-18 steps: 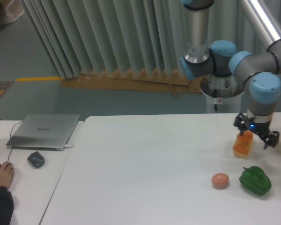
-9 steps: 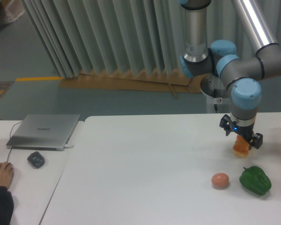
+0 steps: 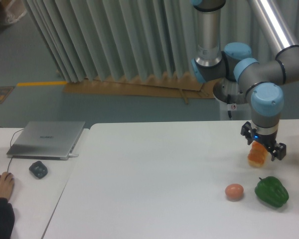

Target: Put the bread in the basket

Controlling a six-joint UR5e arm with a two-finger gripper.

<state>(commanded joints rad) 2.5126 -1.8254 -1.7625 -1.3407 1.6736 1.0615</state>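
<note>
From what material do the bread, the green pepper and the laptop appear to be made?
The bread: probably foam or plastic, a matte, lumpy orange surface. The green pepper: likely plastic, with glossy highlights on smooth lobes. The laptop: seemingly brushed metal or metal-look plastic, an even, flat silver-grey lid. The picture cannot settle these.

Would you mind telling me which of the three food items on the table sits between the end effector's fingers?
The orange bread, directly under the end effector; the egg and green pepper lie apart, nearer the camera.

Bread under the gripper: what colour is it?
The bread is golden orange, paler yellowish lower down, in the camera view.
</note>
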